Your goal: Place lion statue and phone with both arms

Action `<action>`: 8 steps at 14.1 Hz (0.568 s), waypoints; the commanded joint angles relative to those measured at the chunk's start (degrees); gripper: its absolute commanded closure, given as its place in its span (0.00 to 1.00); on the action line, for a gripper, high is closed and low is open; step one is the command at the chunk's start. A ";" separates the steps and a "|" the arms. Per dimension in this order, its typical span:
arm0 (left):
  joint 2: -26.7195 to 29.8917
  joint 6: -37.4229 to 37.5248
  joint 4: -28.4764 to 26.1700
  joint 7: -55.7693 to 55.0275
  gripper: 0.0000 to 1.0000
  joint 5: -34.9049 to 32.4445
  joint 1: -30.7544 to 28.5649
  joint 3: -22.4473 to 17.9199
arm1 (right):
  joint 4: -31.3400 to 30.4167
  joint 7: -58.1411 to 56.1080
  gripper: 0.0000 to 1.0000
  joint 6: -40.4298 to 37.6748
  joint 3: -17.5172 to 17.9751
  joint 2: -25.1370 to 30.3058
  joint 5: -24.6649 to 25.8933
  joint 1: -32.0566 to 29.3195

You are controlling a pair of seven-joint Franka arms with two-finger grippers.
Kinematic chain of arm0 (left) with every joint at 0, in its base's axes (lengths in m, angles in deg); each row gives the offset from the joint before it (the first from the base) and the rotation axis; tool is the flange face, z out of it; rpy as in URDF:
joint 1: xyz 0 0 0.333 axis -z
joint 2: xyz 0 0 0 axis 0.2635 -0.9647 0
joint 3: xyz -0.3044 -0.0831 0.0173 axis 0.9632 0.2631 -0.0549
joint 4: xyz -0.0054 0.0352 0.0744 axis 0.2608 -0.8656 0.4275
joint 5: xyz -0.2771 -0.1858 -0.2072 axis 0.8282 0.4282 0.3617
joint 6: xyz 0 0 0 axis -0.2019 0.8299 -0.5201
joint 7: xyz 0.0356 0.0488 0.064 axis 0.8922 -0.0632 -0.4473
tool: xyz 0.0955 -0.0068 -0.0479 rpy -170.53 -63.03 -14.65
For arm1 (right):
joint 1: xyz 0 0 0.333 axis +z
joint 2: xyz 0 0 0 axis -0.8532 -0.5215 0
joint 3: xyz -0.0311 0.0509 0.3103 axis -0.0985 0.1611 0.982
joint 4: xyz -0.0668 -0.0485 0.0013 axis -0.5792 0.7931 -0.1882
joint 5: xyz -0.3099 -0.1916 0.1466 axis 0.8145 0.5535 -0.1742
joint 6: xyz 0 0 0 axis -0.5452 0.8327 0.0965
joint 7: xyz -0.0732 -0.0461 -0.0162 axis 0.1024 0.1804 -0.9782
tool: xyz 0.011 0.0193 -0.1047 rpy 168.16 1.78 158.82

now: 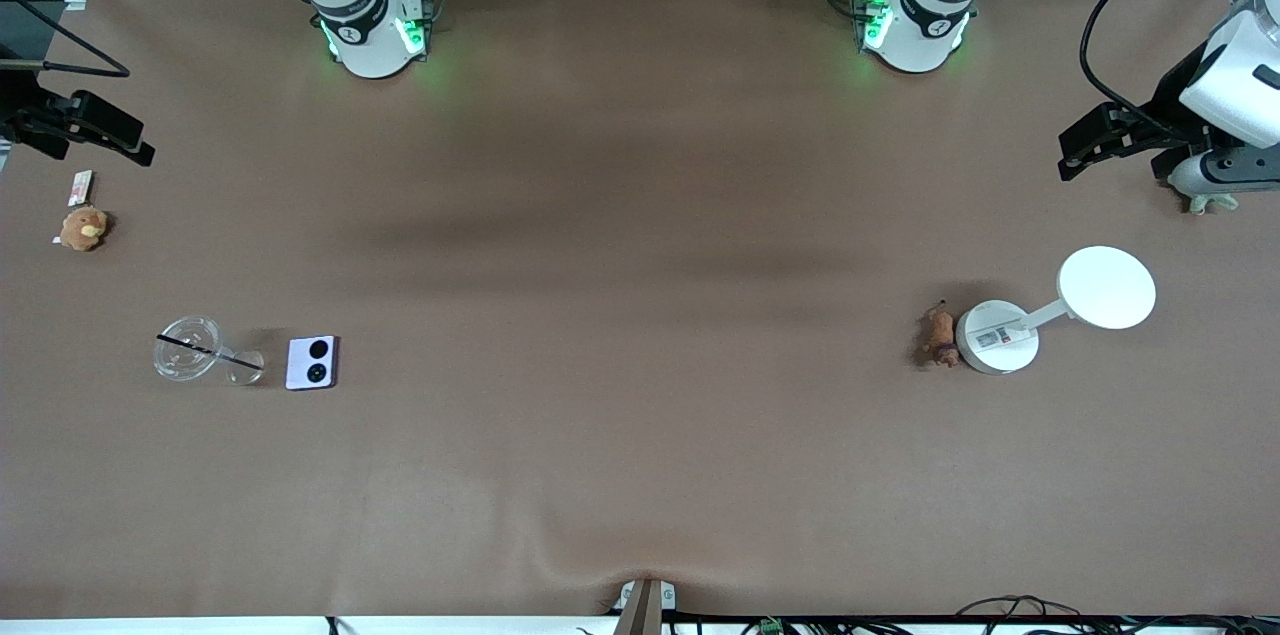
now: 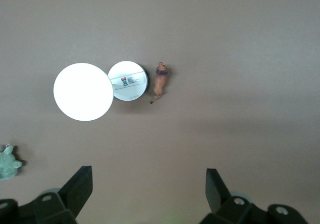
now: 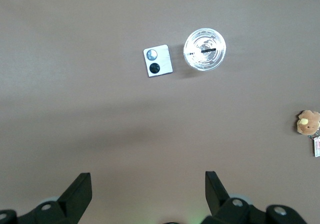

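Observation:
The lion statue [image 1: 938,337] [image 2: 160,82], a tiny brown figurine, lies on the table against the round base of a white lamp-like stand [image 1: 996,337], toward the left arm's end. The phone [image 1: 311,362] [image 3: 158,61], pale lavender with two black circles, lies flat beside a clear cup [image 1: 190,348] toward the right arm's end. My left gripper [image 1: 1072,155] [image 2: 148,174] hangs open and empty high over the table's end near a green plush turtle [image 1: 1213,203]. My right gripper [image 1: 140,147] [image 3: 148,176] hangs open and empty over the table's right-arm end.
The white stand carries a round white disc [image 1: 1106,287] [image 2: 83,92]. The clear cup [image 3: 204,50] stands upright with a black straw. A round brown plush toy [image 1: 84,228] [image 3: 307,122] and a small tag [image 1: 81,186] sit by the right arm's end. The turtle [image 2: 7,161] also shows in the left wrist view.

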 commanded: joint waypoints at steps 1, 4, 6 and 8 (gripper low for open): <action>1.10 0.09 -0.13 1.15 0.00 0.99 -0.19 0.09 | -0.40 -0.67 0.00 -0.01 0.39 0.74 0.26 -0.35; 1.10 0.44 0.05 1.15 0.00 1.17 -0.27 0.01 | -0.13 -1.12 0.00 -0.27 0.39 0.74 0.52 -0.27; 1.10 1.75 0.13 1.06 0.00 1.17 -0.10 0.18 | -0.13 -1.12 0.00 -0.36 0.48 0.74 0.52 -0.09; 0.75 2.98 1.01 0.97 0.00 1.52 -0.10 0.27 | -0.04 -1.12 0.00 -0.36 0.56 0.74 0.52 0.00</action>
